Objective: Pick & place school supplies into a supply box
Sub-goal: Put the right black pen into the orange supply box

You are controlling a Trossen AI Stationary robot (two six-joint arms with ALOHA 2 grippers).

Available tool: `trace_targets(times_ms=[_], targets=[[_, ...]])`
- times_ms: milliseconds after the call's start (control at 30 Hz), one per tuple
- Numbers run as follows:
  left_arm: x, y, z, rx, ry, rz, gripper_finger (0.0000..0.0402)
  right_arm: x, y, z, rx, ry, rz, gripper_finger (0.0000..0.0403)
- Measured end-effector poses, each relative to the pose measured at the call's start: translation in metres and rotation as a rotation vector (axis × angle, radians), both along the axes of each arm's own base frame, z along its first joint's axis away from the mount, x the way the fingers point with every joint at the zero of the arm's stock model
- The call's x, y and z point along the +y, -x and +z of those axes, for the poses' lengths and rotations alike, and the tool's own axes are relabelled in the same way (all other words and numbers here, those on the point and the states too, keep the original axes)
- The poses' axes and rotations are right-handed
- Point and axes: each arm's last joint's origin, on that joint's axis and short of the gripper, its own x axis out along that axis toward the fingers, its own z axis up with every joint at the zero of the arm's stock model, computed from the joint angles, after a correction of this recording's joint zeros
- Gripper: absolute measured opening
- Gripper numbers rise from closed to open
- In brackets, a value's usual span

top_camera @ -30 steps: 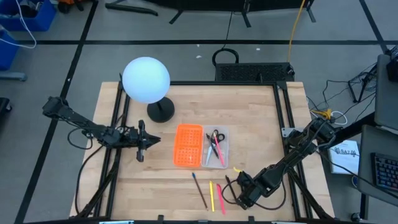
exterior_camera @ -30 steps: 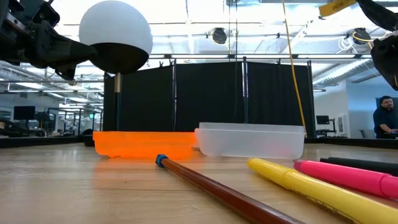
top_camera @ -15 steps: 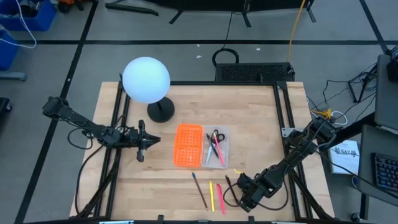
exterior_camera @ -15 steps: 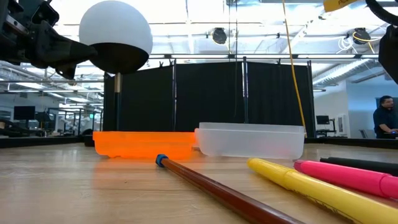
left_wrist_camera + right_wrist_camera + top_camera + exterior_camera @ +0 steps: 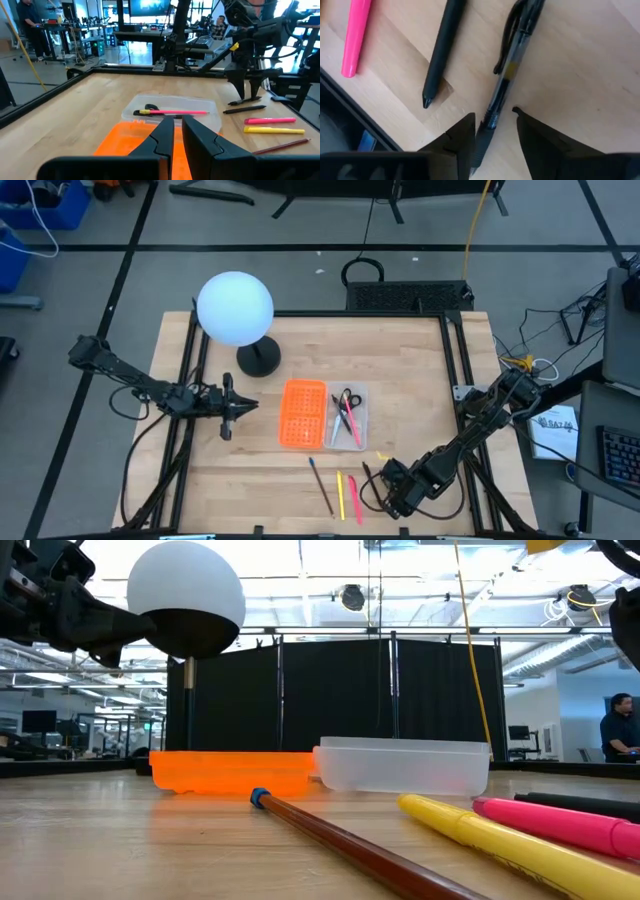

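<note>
Since a second ago our right hand (image 5: 388, 492) has moved slightly at the desk's (image 5: 420, 390) near edge; nothing else shifted. Its fingers (image 5: 462, 137) stand spread, straddling a black clip pen (image 5: 507, 75) lying flat. Beside that lie a black pencil (image 5: 442, 52) and a pink marker (image 5: 356, 35), then a yellow marker (image 5: 340, 494) and a brown pencil (image 5: 321, 486), all lengthwise toward the supply box (image 5: 347, 420). Inside it rest the scissors (image 5: 346, 398) and pens. Our left hand (image 5: 240, 406), fingers pressed nearly together, hovers beside the orange lid (image 5: 303, 414).

Right pincer (image 5: 492, 131) low with fingers parted; left pincer (image 5: 177, 132) nearly closed, hovering
</note>
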Motion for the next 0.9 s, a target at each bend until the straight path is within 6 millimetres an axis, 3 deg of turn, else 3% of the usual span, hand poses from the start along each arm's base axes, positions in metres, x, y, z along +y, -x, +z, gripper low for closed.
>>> trace_targets(times_ms=[500, 767, 900], targets=[[0.0, 0.0, -0.001, 0.006, 0.042, 0.001, 0.0047, 0.028, -0.023, -0.015, 0.254, 0.193, -0.075, 0.0129], [0.0, 0.0, 0.0, 0.004, -0.022, 0.0, 0.0047, 0.032, -0.011, -0.013, 0.355, 0.183, 0.045, 0.0104], [0.0, 0.0, 0.001, -0.004, -0.06, -0.001, 0.0047, 0.036, -0.006, -0.013, 0.32, 0.215, 0.09, 0.0089]])
